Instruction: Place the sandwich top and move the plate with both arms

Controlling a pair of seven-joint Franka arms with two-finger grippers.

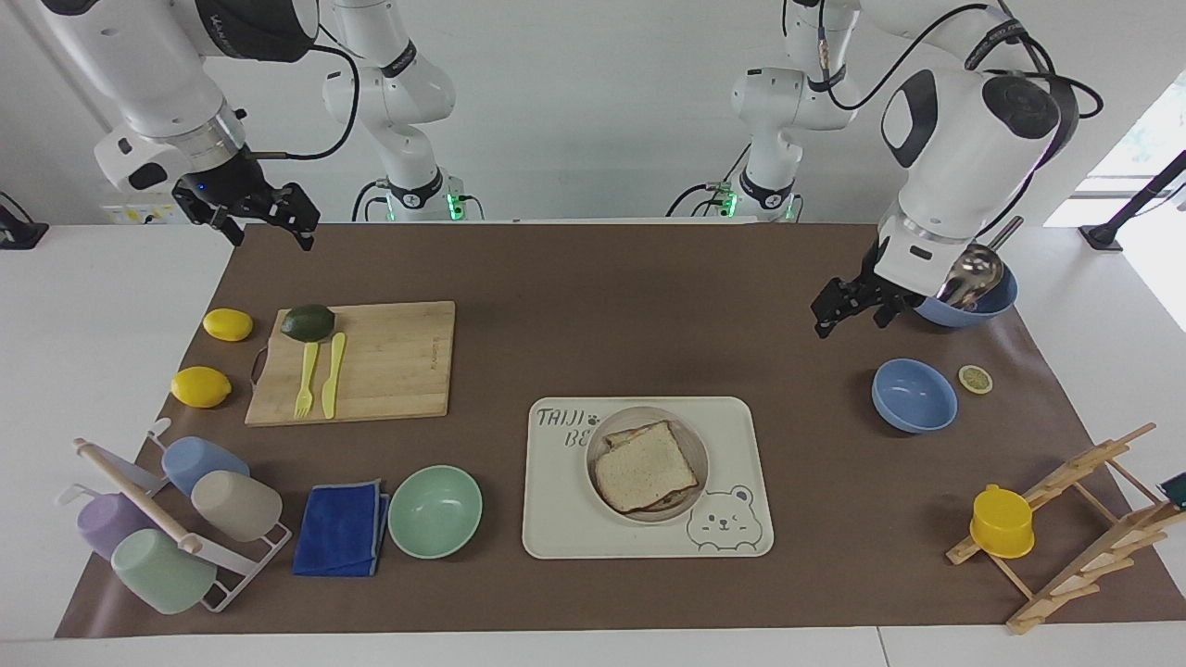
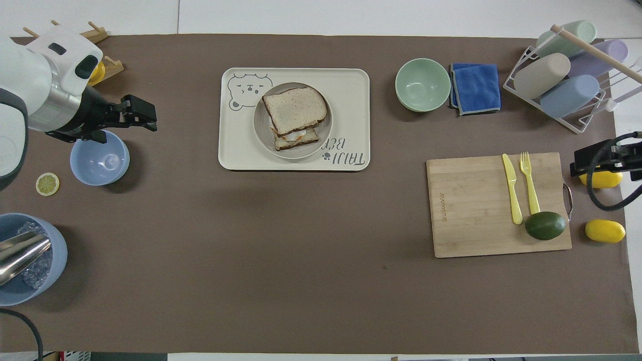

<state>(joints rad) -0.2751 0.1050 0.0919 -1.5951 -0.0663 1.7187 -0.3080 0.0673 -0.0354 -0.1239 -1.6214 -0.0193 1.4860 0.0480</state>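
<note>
The sandwich top (image 1: 645, 466) lies on the stacked toast in the round beige plate (image 1: 693, 443), which sits on the cream bear tray (image 1: 556, 523). In the overhead view the bread (image 2: 294, 109) covers most of the plate (image 2: 262, 135). My left gripper (image 1: 839, 320) is open, empty and raised over the brown mat near the blue bowls, well away from the tray; it also shows in the overhead view (image 2: 150, 116). My right gripper (image 1: 271, 236) is open and waits high over the mat's corner near the cutting board.
A small blue bowl (image 1: 914, 396) and a larger blue bowl with a metal scoop (image 1: 959, 278) stand under the left arm. A mint-green bowl (image 1: 435, 510) and blue cloth (image 1: 341, 528) lie beside the tray. A cutting board (image 1: 389, 361) carries an avocado and yellow cutlery.
</note>
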